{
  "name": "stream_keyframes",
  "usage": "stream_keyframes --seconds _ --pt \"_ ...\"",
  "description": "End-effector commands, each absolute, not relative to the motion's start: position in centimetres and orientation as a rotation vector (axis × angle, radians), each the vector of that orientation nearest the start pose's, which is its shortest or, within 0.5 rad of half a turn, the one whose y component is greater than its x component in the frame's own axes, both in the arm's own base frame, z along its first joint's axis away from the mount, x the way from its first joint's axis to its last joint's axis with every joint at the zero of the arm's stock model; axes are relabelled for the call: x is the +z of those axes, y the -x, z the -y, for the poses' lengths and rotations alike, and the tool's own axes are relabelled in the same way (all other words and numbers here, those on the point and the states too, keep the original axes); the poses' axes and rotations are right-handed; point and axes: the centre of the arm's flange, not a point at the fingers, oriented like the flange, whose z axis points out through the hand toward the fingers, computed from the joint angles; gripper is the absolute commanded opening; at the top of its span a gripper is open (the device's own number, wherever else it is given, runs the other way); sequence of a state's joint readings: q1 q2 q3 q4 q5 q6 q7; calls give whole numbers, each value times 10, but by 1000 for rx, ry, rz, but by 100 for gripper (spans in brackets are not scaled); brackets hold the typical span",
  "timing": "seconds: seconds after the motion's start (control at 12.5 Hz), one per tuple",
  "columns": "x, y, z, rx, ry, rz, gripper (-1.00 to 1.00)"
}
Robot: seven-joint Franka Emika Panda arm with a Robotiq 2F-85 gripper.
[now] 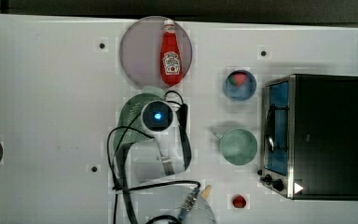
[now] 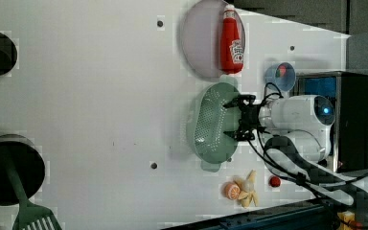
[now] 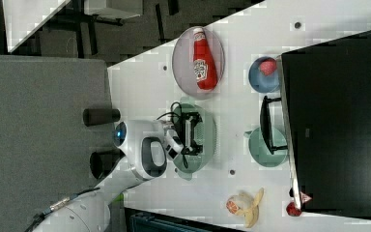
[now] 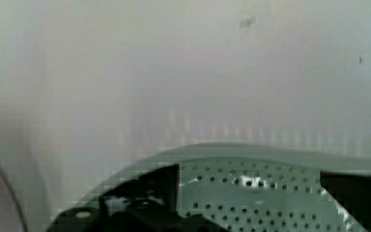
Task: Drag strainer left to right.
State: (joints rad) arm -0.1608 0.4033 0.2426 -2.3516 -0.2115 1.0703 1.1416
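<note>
Now, jaws: spread wide, holding nothing, with the two black fingers (image 2: 235, 102) well apart in the strainer.
Gripper (image 2: 235, 119): reaches down into the strainer's hollow; in the left view one finger is near the bowl's upper part and the other near its lower part, both toward the left view's right rim.
Strainer (image 2: 210, 125): pale mint-green, dotted with holes, lying on the white bench (image 2: 100, 96) about mid-scene; in the top view it sits just below the plate and is partly hidden by the arm.
Strainer against jaws: the perforated floor lies between and beneath the fingers; whether they touch it I cannot tell.
Wrist view: strainer's rim and holed wall (image 4: 251, 193) close under the camera, dark finger parts on either side.
Plate (image 1: 140, 51): greyish-pink, carrying a ketchup bottle (image 1: 171, 53).
Mug (image 1: 237, 146): green, to the top view's right of the strainer, well apart from it.
Toaster oven (image 1: 324, 135): at the top view's right edge.
</note>
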Motion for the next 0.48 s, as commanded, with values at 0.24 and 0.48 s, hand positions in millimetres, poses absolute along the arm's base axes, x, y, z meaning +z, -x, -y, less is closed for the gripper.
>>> stream_keyframes --seconds 0.24,0.48 --pt "154 -499 9 39 2203 -2355 100" --pt "155 -499 37 17 2243 -2314 100"
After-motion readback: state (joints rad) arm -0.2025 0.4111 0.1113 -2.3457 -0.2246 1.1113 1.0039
